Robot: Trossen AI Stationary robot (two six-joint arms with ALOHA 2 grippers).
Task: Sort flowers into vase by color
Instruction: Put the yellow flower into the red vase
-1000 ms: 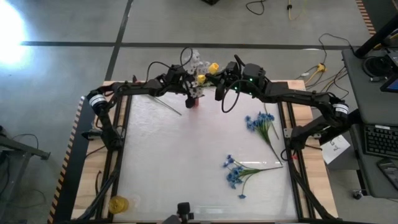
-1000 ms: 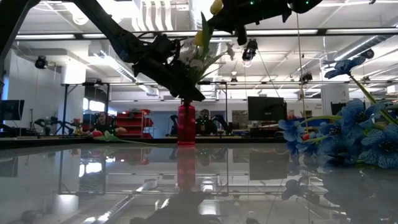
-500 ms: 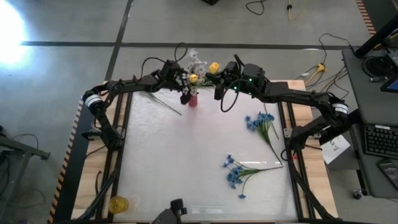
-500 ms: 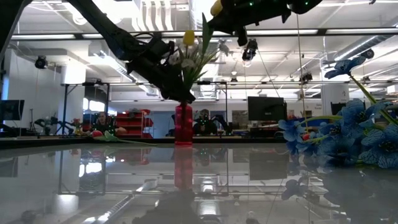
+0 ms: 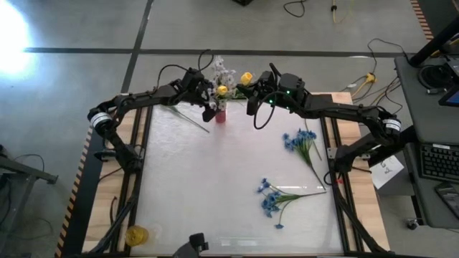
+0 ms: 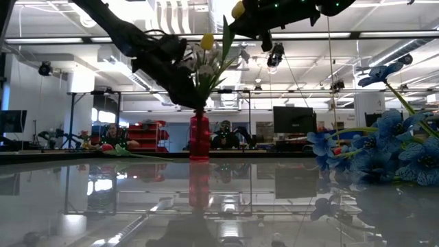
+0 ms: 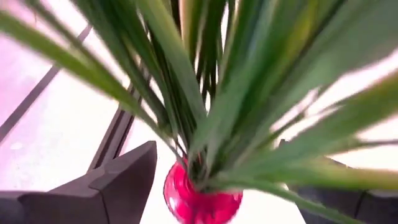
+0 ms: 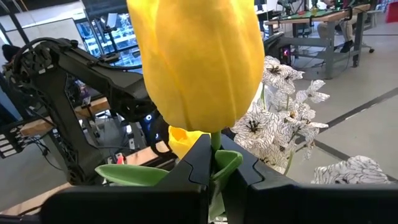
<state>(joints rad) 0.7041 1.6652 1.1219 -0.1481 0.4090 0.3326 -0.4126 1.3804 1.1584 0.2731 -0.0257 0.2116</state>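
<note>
A red vase stands top center in the high view, holding white sprays and a yellow bud. The left gripper, fingers spread wide and empty, straddles its stems. The right gripper pinches another yellow flower nearby. Blue flowers lie lower right; the table's middle is open.
</note>
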